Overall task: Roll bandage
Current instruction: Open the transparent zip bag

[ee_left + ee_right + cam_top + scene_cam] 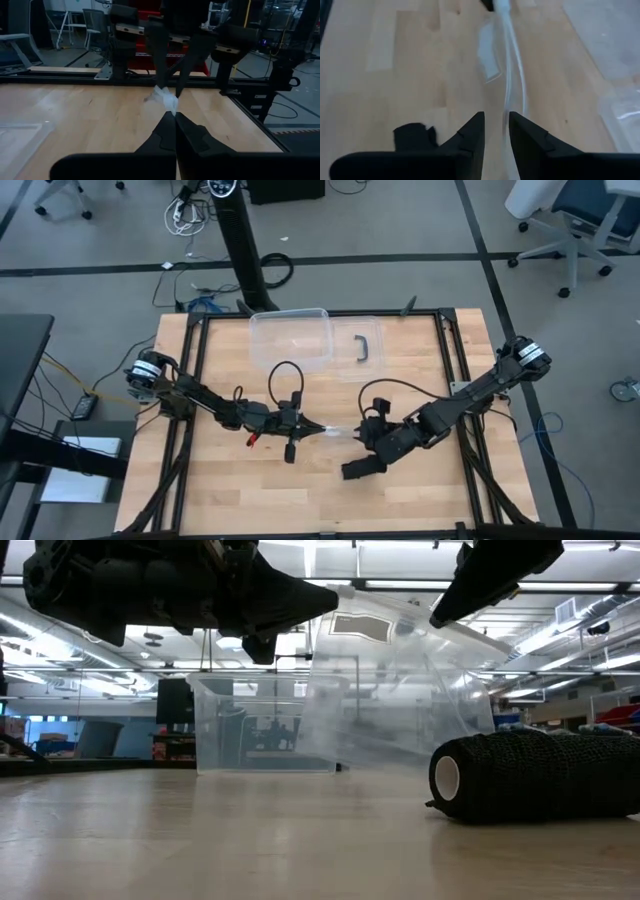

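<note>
The bandage lay as a finished black roll on the wooden table, at the right of the low view and in the lower centre of the high view, just below the right gripper; judged from this, the rolling was complete and only bagging or storing remained. Both grippers met at the centre of the high view over a clear plastic bag. The left gripper was pressed together, pinching one edge of the bag. The right gripper's fingers stood slightly apart with the bag's film between them; whether they gripped it could not be told. The bag appeared empty. Behind, at upper centre of the high view, a clear plastic box also appeared empty, its lid with black handle lying just beside it.
</note>
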`<action>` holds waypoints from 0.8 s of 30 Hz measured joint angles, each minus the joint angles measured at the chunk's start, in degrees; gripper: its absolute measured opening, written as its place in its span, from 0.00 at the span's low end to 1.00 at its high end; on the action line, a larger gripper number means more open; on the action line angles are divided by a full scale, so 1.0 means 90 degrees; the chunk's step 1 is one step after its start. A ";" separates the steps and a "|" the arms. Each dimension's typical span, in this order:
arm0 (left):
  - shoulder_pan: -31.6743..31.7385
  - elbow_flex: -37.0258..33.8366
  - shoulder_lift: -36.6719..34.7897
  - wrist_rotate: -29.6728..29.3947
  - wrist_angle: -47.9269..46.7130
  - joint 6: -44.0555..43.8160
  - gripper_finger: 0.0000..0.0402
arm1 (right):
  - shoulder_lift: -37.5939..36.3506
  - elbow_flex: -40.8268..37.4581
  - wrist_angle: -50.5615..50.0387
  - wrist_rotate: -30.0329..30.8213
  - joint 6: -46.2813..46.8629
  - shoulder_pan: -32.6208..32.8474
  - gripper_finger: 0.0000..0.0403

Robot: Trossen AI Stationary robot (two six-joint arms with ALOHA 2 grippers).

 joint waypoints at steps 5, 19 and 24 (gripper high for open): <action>0.0000 0.0000 0.0000 0.0000 0.0001 0.0000 0.00 | 0.0000 0.0000 -0.0037 0.0152 -0.0043 -0.0102 0.21; -0.0004 0.0000 0.0000 0.0013 -0.0013 0.0029 0.00 | 0.0002 0.0000 0.0430 -0.2289 -0.0971 -0.0482 0.02; -0.0005 0.0002 0.0000 0.0144 -0.0004 0.0031 0.00 | -0.0006 0.0000 0.0592 -0.2647 -0.0802 -0.0494 0.01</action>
